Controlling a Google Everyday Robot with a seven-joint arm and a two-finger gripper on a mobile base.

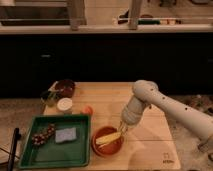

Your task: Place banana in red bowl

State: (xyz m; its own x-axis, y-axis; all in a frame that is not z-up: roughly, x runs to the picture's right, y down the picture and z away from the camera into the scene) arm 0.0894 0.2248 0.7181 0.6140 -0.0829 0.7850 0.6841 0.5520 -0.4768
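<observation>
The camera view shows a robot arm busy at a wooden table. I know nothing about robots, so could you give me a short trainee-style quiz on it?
1. True or false: the banana lies inside the red bowl.
2. Where is the gripper?
A. over the green tray
B. at the red bowl's right rim, by the banana's end
C. by the white cup
3. Fill in: the small orange fruit sits on the wooden ____, outside the tray.

Key:
1. True.
2. B; the gripper points down at the bowl's right edge.
3. Table.
</observation>
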